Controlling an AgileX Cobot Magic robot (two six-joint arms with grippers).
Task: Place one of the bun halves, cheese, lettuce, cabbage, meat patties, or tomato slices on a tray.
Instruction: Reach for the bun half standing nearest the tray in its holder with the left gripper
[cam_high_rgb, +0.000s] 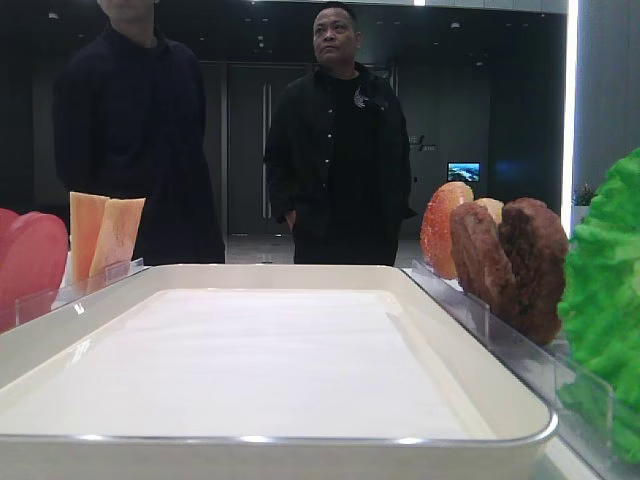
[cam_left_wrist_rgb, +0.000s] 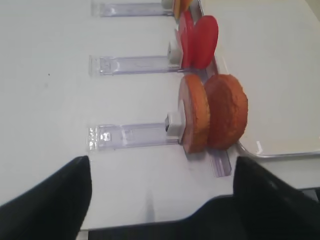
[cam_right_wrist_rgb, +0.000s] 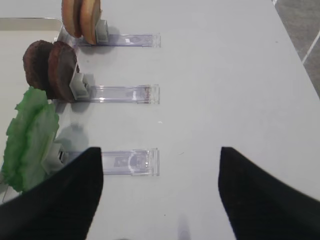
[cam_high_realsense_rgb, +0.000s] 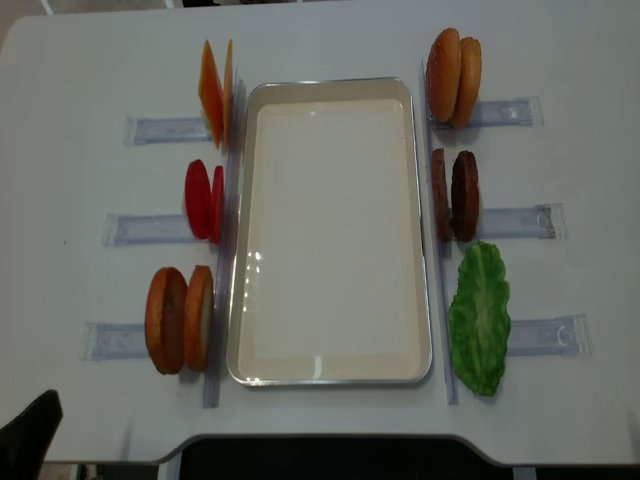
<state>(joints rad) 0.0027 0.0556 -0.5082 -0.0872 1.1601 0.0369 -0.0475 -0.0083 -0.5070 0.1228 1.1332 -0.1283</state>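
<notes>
The white tray (cam_high_realsense_rgb: 330, 250) lies in the middle of the table with nothing on it. Left of it stand cheese slices (cam_high_realsense_rgb: 215, 92), tomato slices (cam_high_realsense_rgb: 203, 200) and two bun halves (cam_high_realsense_rgb: 180, 320). On its right are more bun halves (cam_high_realsense_rgb: 453, 77), meat patties (cam_high_realsense_rgb: 455, 195) and a lettuce leaf (cam_high_realsense_rgb: 480, 318). Cabbage is out of view. My left gripper (cam_left_wrist_rgb: 161, 170) is open over the table's front edge, short of the bun halves (cam_left_wrist_rgb: 212, 120). My right gripper (cam_right_wrist_rgb: 160, 152) is open above bare table, right of the lettuce (cam_right_wrist_rgb: 30, 140), with nothing between its fingers.
Clear plastic holder rails (cam_high_realsense_rgb: 165, 130) run outward from each food pair, one of them (cam_right_wrist_rgb: 130, 162) just ahead of my right gripper. Two people (cam_high_rgb: 340, 140) stand behind the table's far side. The table's front edge (cam_high_realsense_rgb: 320, 438) is close to my left gripper.
</notes>
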